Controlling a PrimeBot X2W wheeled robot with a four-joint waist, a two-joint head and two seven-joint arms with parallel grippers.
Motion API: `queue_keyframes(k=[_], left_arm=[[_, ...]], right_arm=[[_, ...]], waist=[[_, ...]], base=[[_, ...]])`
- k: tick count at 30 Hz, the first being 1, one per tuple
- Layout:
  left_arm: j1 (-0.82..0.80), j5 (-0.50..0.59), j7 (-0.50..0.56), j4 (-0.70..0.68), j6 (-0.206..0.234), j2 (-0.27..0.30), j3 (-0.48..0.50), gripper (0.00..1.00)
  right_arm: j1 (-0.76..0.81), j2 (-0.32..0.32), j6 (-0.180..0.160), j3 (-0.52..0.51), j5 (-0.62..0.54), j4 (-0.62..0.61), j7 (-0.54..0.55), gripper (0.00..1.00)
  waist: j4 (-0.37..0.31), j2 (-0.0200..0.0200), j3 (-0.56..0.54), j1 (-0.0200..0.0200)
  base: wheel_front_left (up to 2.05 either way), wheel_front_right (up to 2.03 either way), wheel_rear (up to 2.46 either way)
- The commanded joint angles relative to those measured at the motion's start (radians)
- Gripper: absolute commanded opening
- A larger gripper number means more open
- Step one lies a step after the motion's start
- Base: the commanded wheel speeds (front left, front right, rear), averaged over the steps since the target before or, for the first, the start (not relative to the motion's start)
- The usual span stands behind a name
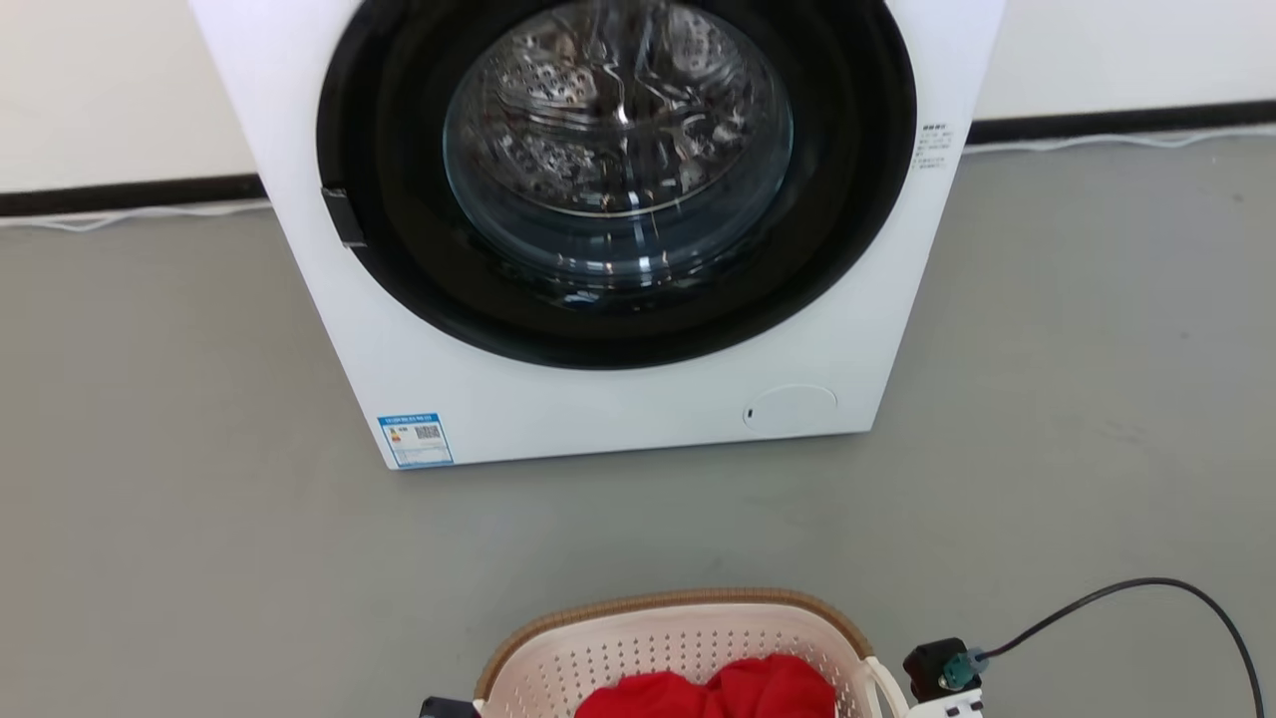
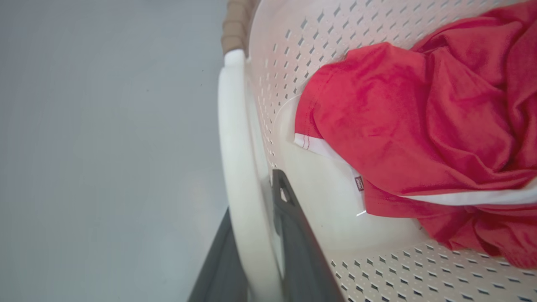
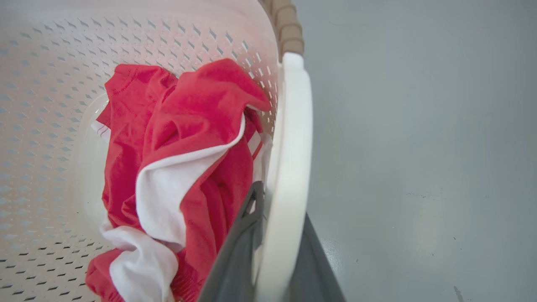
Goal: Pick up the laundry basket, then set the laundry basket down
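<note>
Laundry basket [image 1: 658, 643] sits at the bottom edge of the head view, directly in front of me. It is on the near side of the washer [image 1: 598, 399], well apart from it, with a red garment [image 2: 398, 126] bunched inside. My left jaws are clenched on the left handle [image 2: 235, 138], with one dark finger [image 2: 293, 235] inside the loop and the other outside. My right jaws grasp the right handle [image 3: 293, 126] the same way. I can't tell if the base is off the floor [image 1: 150, 499].

Step, as I judge it: grasp done, pick-up in hand. The next move needs both arms rising together and level so the basket doesn't tip. Then lower it flat before letting go.

Pose: arms low and close in, one on each side. Both wrist cameras look along the handles into the basket. My right wrist [image 1: 942, 673] is just beside the right handle.
</note>
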Motion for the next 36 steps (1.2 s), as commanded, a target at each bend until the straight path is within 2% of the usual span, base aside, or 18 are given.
queue_keyframes(k=[1,11,36], left_arm=[[-0.018,0.004,-0.010,-0.035,0.000,-0.003,0.001,0.00],[-0.014,-0.040,-0.014,-0.035,0.030,-0.003,-0.044,0.00],[-0.048,-0.106,-0.036,0.011,0.023,-0.003,-0.111,0.00]], right_arm=[[-0.006,0.026,0.018,0.028,-0.001,-0.024,0.003,0.00],[0.005,0.026,0.018,0.046,0.020,-0.024,0.008,0.00],[0.002,0.026,0.018,0.083,0.065,-0.028,0.007,0.00]], waist=[[0.006,-0.0001,-0.012,0.0001],[-0.003,-0.0001,-0.024,0.0001],[-0.029,-0.0001,-0.018,0.0001]], base=[[0.00,0.00,0.00],[0.00,0.00,0.00],[0.00,0.00,0.00]])
